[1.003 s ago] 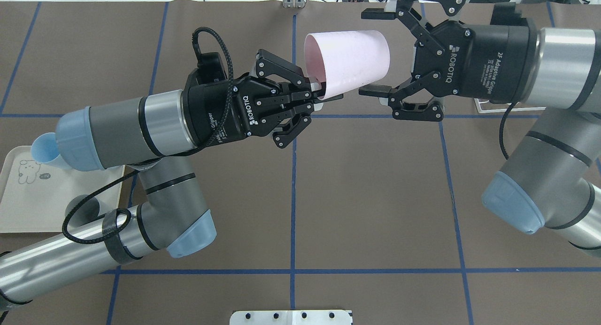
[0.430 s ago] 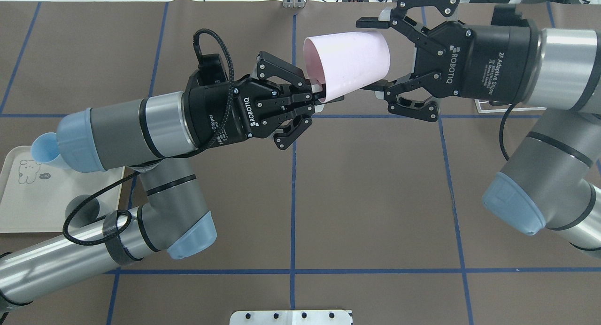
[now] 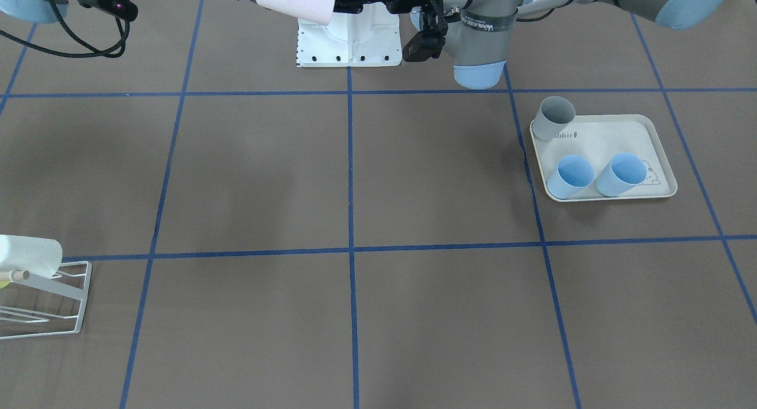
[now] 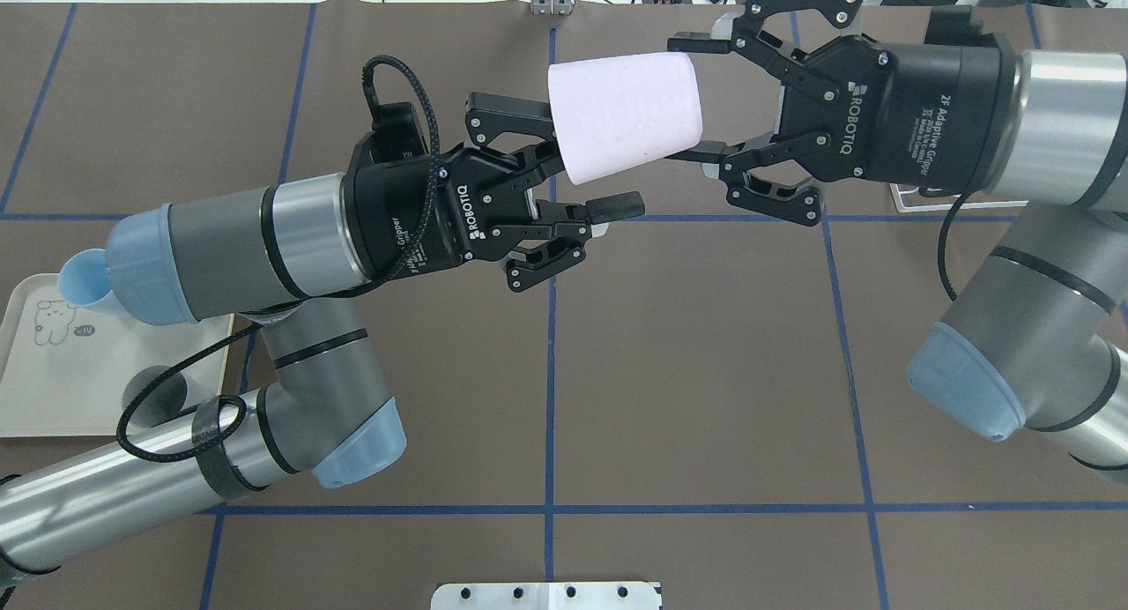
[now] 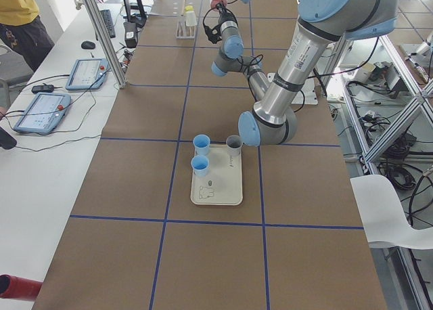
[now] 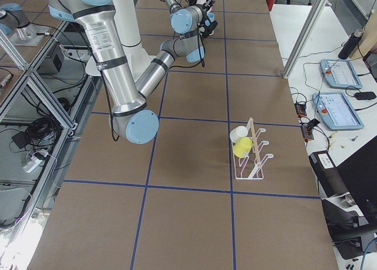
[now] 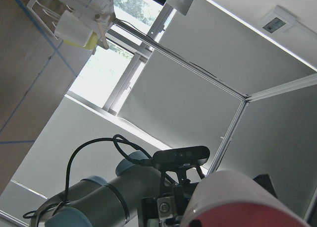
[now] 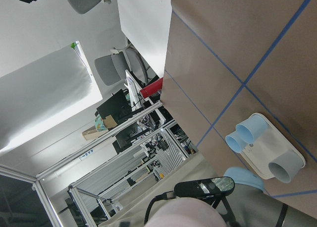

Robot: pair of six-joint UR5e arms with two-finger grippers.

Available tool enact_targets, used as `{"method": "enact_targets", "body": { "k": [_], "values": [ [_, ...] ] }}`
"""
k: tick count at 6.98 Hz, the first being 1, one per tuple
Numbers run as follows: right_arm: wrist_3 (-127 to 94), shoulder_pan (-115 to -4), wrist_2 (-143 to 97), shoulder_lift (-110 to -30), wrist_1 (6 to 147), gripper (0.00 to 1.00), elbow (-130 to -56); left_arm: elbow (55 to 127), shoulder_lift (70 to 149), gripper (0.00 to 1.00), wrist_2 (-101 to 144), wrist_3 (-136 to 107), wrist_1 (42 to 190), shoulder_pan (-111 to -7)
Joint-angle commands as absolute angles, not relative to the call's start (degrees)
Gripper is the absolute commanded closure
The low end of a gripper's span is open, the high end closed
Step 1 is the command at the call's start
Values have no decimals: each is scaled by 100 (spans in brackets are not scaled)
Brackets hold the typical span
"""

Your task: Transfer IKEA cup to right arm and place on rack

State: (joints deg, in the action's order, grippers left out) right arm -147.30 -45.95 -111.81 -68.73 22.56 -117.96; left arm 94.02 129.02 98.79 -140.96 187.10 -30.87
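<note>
The pale pink IKEA cup hangs on its side above the table's far middle, and shows at the top edge of the front view. My right gripper is closing on its closed end, one finger on either side. My left gripper stands open at the cup's mouth end, one finger apart from the cup. The white wire rack sits far on my right side and bears a white cup and a yellow cup.
A cream rabbit-print tray on my left side holds two blue cups and a grey cup. A white base plate sits at the robot's edge. Operator tablets lie on a side bench.
My right gripper is closing on the pink cup. My left gripper has opened and let go of the rim. The cup has shifted slightly left.
</note>
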Motion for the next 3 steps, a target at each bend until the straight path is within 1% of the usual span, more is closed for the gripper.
{"method": "enact_targets", "body": {
  "k": [1,3],
  "values": [
    [-14730,-4597,-11180,-6873,2259,100,-11821,9422,12902,32,9870,-14089,18703,-3094],
    [-14730,-4605,-11180,-6882,2259,100,-11856,9431,12902,32,9870,-14080,18694,-3094]
  ]
}}
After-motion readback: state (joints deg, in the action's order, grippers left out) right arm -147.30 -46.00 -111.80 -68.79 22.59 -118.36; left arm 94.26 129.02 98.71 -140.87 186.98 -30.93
